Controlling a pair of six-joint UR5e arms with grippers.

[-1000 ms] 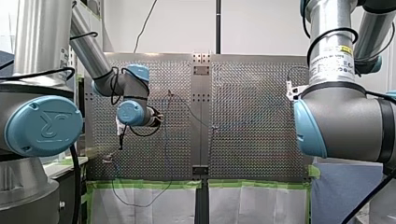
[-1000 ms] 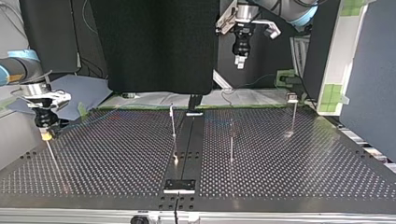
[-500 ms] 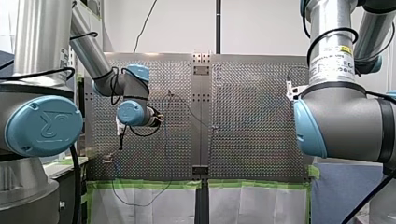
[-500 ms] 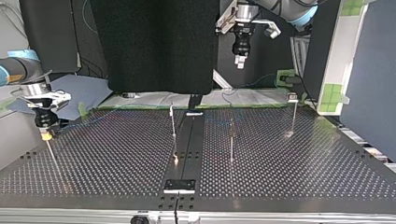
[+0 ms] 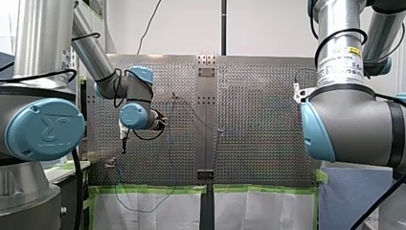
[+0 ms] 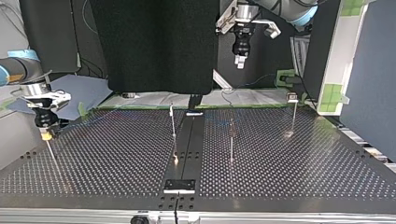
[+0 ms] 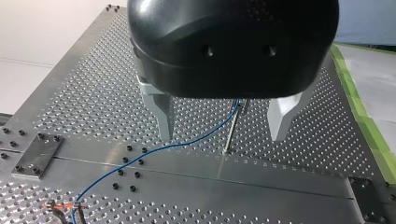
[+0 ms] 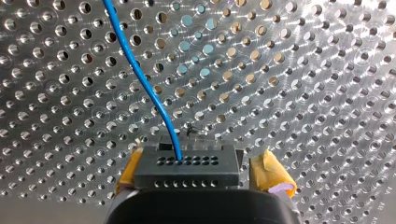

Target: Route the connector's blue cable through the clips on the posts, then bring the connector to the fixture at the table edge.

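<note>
My right gripper (image 8: 204, 179) has its yellow pads (image 8: 273, 175) closed on the connector (image 8: 187, 164), a small black block square between my jaws. The blue cable (image 8: 140, 79) runs out ahead from its face. The block looks light and rigid, so I judge its flat sides the place to hold. The thin, limp cable would likely slip or kink. My left gripper (image 7: 223, 125) stands wide open and empty, with a post (image 7: 230, 133) and the cable between its fingers (image 7: 163, 114).
</note>
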